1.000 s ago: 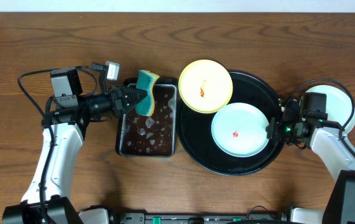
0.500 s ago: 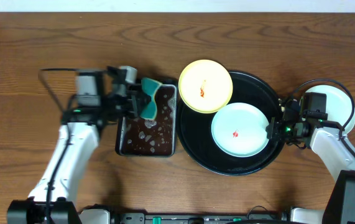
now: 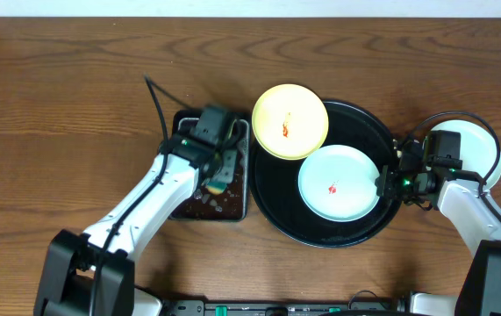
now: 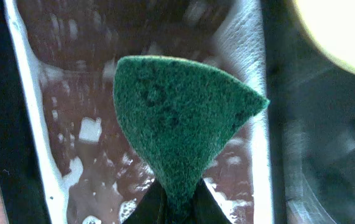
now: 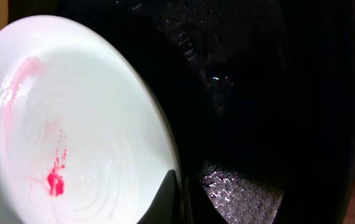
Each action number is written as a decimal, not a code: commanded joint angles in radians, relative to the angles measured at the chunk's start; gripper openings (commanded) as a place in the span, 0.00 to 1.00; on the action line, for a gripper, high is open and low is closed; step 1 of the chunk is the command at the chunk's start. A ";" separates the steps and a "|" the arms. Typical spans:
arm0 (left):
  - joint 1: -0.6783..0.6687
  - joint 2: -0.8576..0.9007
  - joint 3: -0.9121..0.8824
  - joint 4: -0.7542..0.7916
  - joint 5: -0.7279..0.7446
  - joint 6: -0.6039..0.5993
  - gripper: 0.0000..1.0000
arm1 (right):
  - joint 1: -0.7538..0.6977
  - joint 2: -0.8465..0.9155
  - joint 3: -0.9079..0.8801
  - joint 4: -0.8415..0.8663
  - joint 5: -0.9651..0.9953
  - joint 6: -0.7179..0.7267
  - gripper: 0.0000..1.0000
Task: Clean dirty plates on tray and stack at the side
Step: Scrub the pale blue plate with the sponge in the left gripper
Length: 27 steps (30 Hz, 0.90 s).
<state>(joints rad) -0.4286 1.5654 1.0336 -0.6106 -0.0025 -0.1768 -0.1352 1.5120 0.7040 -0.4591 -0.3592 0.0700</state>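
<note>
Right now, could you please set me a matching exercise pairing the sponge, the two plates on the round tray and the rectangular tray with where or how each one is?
Things:
1. sponge
2. yellow plate
3. pale blue plate
4. rectangular tray

States:
A. holds sudsy water
B. rim pinched by the right end effector, lying inside the round black tray
C. pinched in the left end effector
D. overhangs the upper-left rim of the round black tray

Pairs: 1-C, 2-D, 3-B, 4-A
</note>
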 commanded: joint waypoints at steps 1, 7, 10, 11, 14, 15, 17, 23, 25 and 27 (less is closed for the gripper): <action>-0.060 -0.017 0.119 0.003 0.096 -0.018 0.07 | 0.012 0.007 -0.005 0.002 -0.011 0.003 0.01; -0.205 0.017 0.121 0.212 0.254 -0.127 0.07 | 0.012 0.007 -0.005 -0.002 -0.011 0.003 0.01; -0.275 0.072 0.121 0.310 0.262 -0.201 0.08 | 0.012 0.007 -0.005 -0.005 -0.011 0.004 0.01; -0.297 0.094 0.121 0.337 0.265 -0.209 0.07 | 0.012 0.007 -0.005 -0.005 -0.011 0.004 0.01; -0.359 0.174 0.121 0.422 0.265 -0.237 0.07 | 0.012 0.007 -0.005 -0.006 -0.011 0.004 0.01; -0.377 0.199 0.121 0.447 0.265 -0.237 0.07 | 0.012 0.007 -0.005 -0.006 -0.011 0.004 0.01; -0.410 0.245 0.121 0.495 0.265 -0.238 0.07 | 0.012 0.007 -0.005 -0.006 -0.011 0.004 0.01; -0.459 0.345 0.121 0.602 0.264 -0.241 0.08 | 0.012 0.007 -0.005 -0.006 -0.011 0.004 0.01; -0.459 0.369 0.121 0.608 0.264 -0.247 0.07 | 0.012 0.007 -0.005 -0.008 -0.011 0.004 0.01; -0.458 0.387 0.121 0.581 0.261 -0.246 0.07 | 0.012 0.007 -0.005 -0.009 -0.011 0.004 0.01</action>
<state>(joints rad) -0.8917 1.9312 1.1450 -0.0174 0.2600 -0.4126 -0.1352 1.5120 0.7040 -0.4675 -0.3595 0.0700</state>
